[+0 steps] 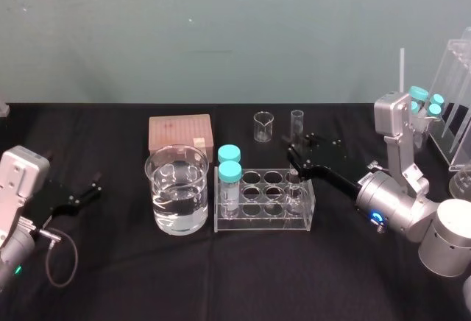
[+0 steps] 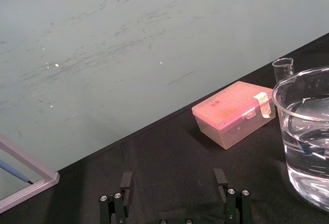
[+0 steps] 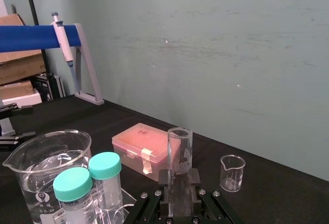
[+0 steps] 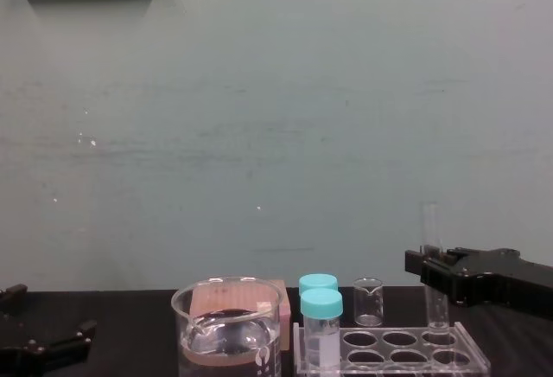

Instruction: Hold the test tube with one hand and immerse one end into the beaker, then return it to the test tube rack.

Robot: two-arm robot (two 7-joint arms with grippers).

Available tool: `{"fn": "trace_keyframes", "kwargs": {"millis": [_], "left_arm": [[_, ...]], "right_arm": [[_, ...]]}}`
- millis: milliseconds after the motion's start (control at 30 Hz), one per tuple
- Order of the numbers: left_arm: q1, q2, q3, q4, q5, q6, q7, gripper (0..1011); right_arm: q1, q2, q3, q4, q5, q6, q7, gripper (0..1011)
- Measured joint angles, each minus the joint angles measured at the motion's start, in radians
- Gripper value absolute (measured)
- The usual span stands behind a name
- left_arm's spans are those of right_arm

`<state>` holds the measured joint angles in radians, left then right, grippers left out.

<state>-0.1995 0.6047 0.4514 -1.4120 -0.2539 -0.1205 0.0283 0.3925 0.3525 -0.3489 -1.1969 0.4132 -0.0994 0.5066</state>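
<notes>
**Tube gripped at the rack, dip already done**

Nearest the robot, the left pincer (image 2: pixel 175 196) rests low at the left edge of the black surface (image 1: pixel 110 277), its fingers apart and holding nothing. It looks parked.

A little farther in, the beaker (image 1: pixel 176 188) stands about half full of clear liquid. Just to its right is the test tube rack (image 1: pixel 257 223), and the two are close but not visibly touching. Two teal-capped vials (image 1: pixel 229 166) fill the holes at the rack's left end, on the beaker's side.

The right pincer (image 1: pixel 294 157) reaches in from the right, over the rack's right end. Its fingers are clamped on either side of the test tube (image 3: pixel 180 147), at about mid-height. The tube is upright with its open mouth well above the fingers. Its rounded foot is down in a right-end hole; which row cannot be told.

Beyond the rack are a pink tip box (image 1: pixel 180 133) and a tiny beaker (image 1: pixel 263 126), both near the wall.

As I judge it, the step in hand is the return: the tube is still held but back in the rack, and the dip is behind it. The next move calls for opening the right fingers and leaving the tube in the rack.
</notes>
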Motion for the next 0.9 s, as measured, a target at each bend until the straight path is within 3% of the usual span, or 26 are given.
{"fn": "trace_keyframes", "kwargs": {"millis": [167,267,700,800,900], "left_arm": [[0.0,0.0,0.0,0.0,0.0,0.0,0.0,1000],[0.0,0.0,0.0,0.0,0.0,0.0,0.0,1000],[0.0,0.0,0.0,0.0,0.0,0.0,0.0,1000],[0.0,0.0,0.0,0.0,0.0,0.0,0.0,1000],[0.0,0.0,0.0,0.0,0.0,0.0,0.0,1000]], "right_arm": [[0.0,0.0,0.0,0.0,0.001,0.0,0.0,226],[0.0,0.0,0.001,0.0,0.002,0.001,0.0,282],[-0.001,0.0,0.001,-0.001,0.003,0.001,0.001,685],[-0.001,0.0,0.001,-0.001,0.003,0.001,0.001,820],[-0.001,0.0,0.001,-0.001,0.003,0.001,0.001,872]]}}
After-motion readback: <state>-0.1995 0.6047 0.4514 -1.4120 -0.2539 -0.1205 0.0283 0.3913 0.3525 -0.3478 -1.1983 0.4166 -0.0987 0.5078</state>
